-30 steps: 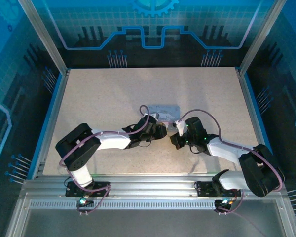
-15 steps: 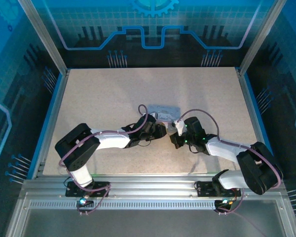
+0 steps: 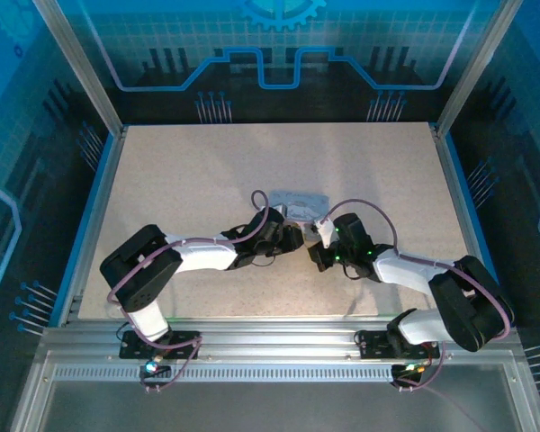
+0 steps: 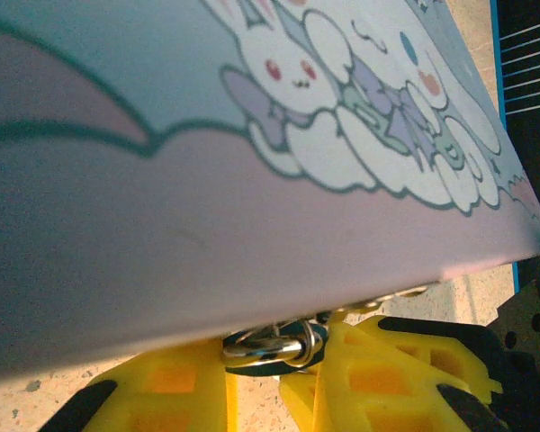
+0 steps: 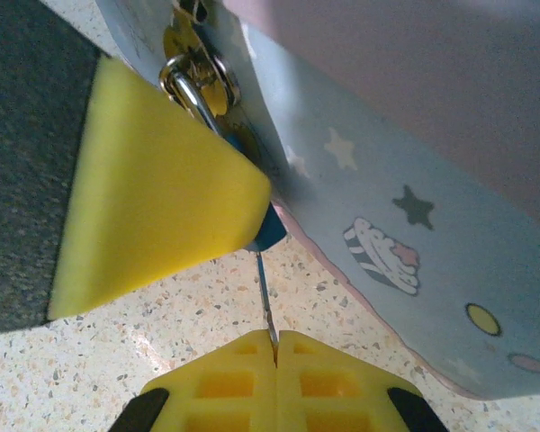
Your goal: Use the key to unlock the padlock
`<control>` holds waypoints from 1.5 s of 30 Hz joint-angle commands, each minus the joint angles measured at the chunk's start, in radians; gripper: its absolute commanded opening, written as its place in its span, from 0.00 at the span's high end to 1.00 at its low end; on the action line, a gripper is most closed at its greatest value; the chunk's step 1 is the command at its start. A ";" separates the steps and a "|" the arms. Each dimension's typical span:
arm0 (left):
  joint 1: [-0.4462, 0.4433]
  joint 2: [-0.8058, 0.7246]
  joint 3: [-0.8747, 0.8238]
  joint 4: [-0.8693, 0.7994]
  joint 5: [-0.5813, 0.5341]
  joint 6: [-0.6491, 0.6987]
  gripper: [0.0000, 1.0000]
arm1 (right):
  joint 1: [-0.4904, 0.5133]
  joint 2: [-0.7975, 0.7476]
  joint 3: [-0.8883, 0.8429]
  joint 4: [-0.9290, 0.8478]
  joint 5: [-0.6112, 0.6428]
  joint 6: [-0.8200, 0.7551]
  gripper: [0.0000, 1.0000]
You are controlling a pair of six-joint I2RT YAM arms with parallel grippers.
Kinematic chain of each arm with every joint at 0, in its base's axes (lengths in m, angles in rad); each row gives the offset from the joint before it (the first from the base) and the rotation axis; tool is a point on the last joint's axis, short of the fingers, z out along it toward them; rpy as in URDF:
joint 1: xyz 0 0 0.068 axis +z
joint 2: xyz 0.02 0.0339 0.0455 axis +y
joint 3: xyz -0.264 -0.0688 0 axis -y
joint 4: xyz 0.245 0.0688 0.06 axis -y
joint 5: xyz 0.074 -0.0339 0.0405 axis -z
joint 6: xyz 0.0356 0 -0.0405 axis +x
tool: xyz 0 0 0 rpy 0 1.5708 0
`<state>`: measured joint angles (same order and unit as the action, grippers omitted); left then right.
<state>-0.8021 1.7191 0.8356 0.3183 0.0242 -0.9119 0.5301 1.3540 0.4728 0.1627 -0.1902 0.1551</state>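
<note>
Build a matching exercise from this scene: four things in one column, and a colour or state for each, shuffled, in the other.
1. key
2. padlock
3. tin box
4. table

A. speckled beige
B. printed with a cartoon bunny
C. thin blade pinched by the right end effector
D. silver shackle, bluish body

Pairs: 1-C, 2-D, 3-B, 4-A

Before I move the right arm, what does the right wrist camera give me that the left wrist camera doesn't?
Right wrist: the key, pinched in the shut right gripper, its blade reaching the blue body of the padlock. Left wrist: the rabbit-printed lid of the tin, and the left gripper with a finger on either side of the padlock. Both: the silver shackle against the tin.
</note>
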 commanded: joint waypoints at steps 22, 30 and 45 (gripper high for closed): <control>0.035 -0.040 0.030 0.035 0.053 -0.013 0.80 | 0.016 -0.003 0.012 0.054 -0.024 -0.014 1.00; 0.035 -0.039 0.023 0.044 0.057 -0.021 0.80 | 0.017 0.046 0.037 0.037 -0.020 -0.024 1.00; 0.034 -0.048 0.013 0.040 0.050 -0.021 0.80 | 0.016 -0.009 0.011 0.060 -0.024 -0.012 1.00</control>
<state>-0.7742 1.7184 0.8352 0.3191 0.0612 -0.9192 0.5304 1.3670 0.4862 0.2028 -0.1940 0.1520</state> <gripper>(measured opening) 0.219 0.048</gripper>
